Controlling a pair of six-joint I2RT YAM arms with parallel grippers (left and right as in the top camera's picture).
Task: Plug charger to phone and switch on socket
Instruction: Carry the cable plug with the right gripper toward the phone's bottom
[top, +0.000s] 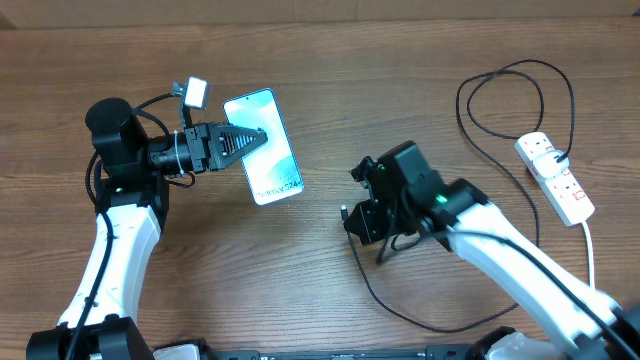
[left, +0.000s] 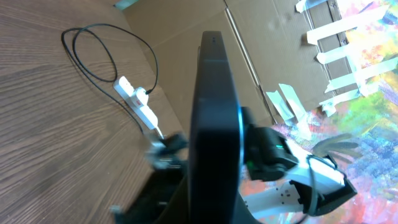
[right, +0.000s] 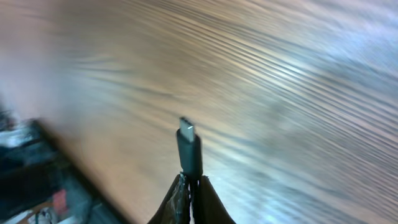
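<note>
1. The left gripper (top: 248, 140) is clamping the phone (top: 268, 150) by its faces, near the upper end. The phone is sitting left of centre over the desk (top: 330, 80), screen up in the overhead view. Its lower end is pointing toward the near edge. That grip is probably chosen to steady the phone and leave the bottom edge free (the port itself is not showing in any view).

2. In the left wrist view the phone is appearing edge-on as a dark slab, with the right arm waiting beyond it. The two arms are thus roughly facing each other.

3. The right gripper (right: 190, 186) is pinching the charger (right: 188, 142) just behind its connector, fingertips closed tight on the black housing. The metal tip is sticking out bare ahead of them, so it can enter a port without the fingers blocking. It is hanging above bare wood, well apart from the phone.

4. From that gripper the black cable is trailing down the desk, curving right, then looping at the upper right. The slack should let the tip travel leftward freely.

5. At the far right the socket (top: 556, 178) is lying flat, the cable seemingly running to it and its white cord (top: 589, 240) leaving toward the near edge. Neither gripper is near its switches, so the switching step looks not yet done.
</note>
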